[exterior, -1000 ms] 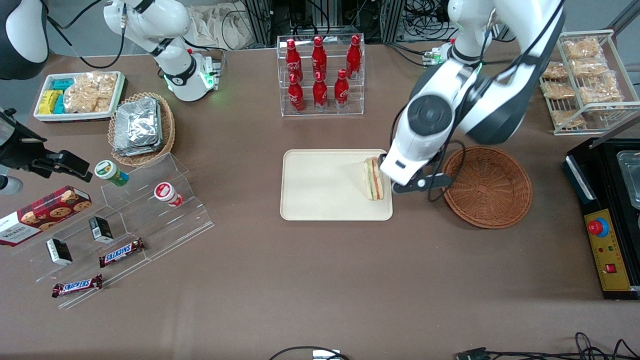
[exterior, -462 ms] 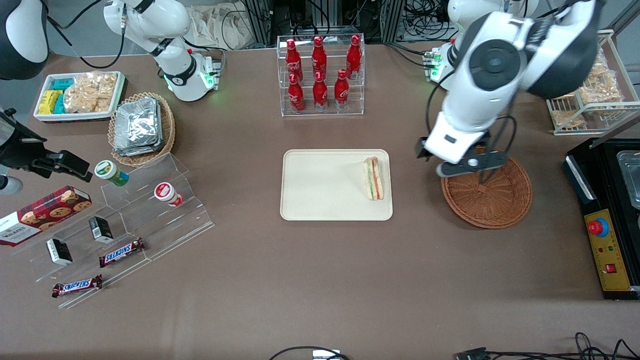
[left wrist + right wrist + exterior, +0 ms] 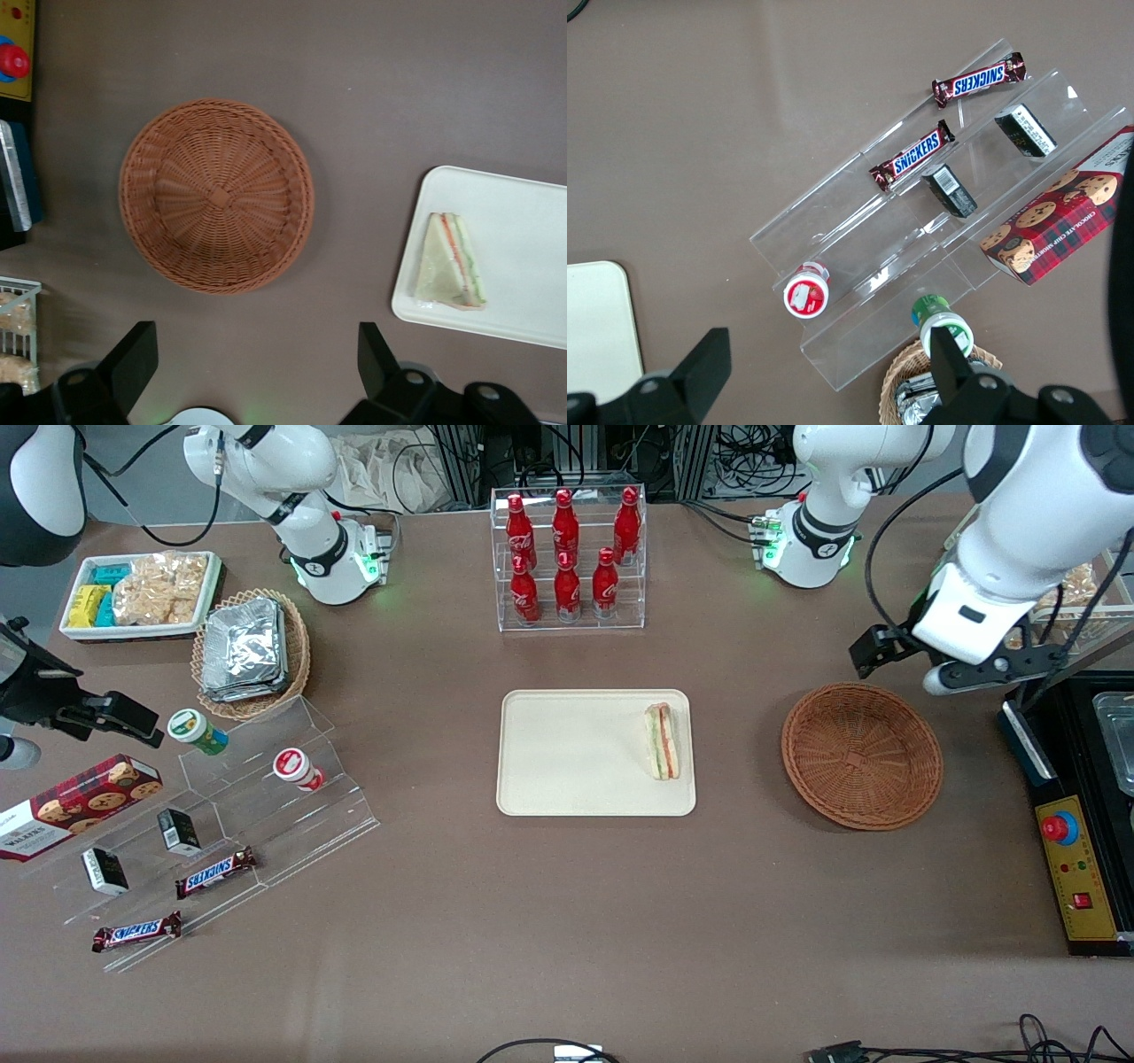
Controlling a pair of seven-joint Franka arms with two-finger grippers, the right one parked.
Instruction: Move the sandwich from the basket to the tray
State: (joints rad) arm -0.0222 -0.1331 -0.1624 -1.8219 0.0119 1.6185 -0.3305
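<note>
two snickers bars (image 3: 979,81) and two small dark boxes (image 3: 1025,130) sit on a clear stepped stand (image 3: 859,257), a cookie box (image 3: 1063,217) beside it, two capped cups (image 3: 807,293) nearby.

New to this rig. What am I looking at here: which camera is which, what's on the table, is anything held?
Two white Franka robot arms work at a brown table. One picture looks down from the front; the other two come from cameras on the arms' wrists. The working arm's pincer hangs open and empty above the table, beside the wicker basket, toward the working arm's end. The basket holds nothing. The sandwich lies on the cream tray, near the tray edge closest to the basket. Farther from the front camera stands a rack of red cola bottles.
</note>
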